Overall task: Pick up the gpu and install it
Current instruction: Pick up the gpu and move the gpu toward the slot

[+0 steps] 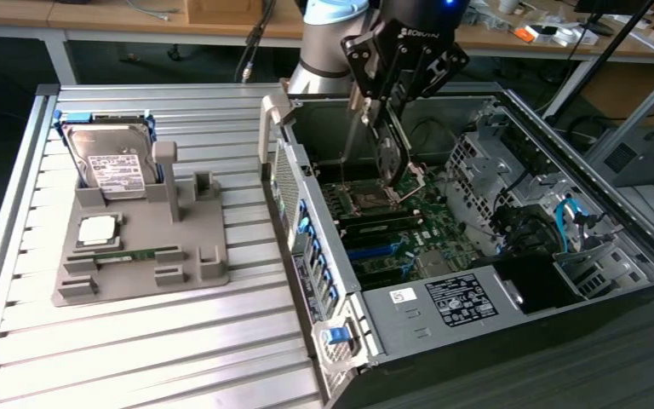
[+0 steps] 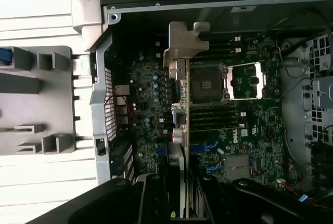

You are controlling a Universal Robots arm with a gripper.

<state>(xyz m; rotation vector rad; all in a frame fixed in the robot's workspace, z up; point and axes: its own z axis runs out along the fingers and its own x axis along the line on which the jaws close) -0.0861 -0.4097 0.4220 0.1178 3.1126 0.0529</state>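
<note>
With the black two-fingered gripper (image 1: 381, 119) pinching the thin green-and-black gpu card (image 1: 395, 162) edge-down inside the open grey computer case (image 1: 283, 170), at twelve o'clock of the silver CPU socket (image 1: 375, 202), best keep it upright and square to the green motherboard (image 1: 412, 243)

**Hidden, cropped, unreadable**

Wrist view: gpu (image 2: 181, 115) sits edge-on, so neither face shows; its near end is hidden btw the gripper (image 2: 184, 200) fingers (image 2: 154, 200), which the pic edge cuts off. Ext view: arm (image 1: 327, 34) cropped at top, gpu (image 1: 392, 152) upper end behind gripper (image 1: 390, 106), txt on power-supply label (image 1: 460, 300) & hard drive (image 1: 115, 166) too small to read
</note>
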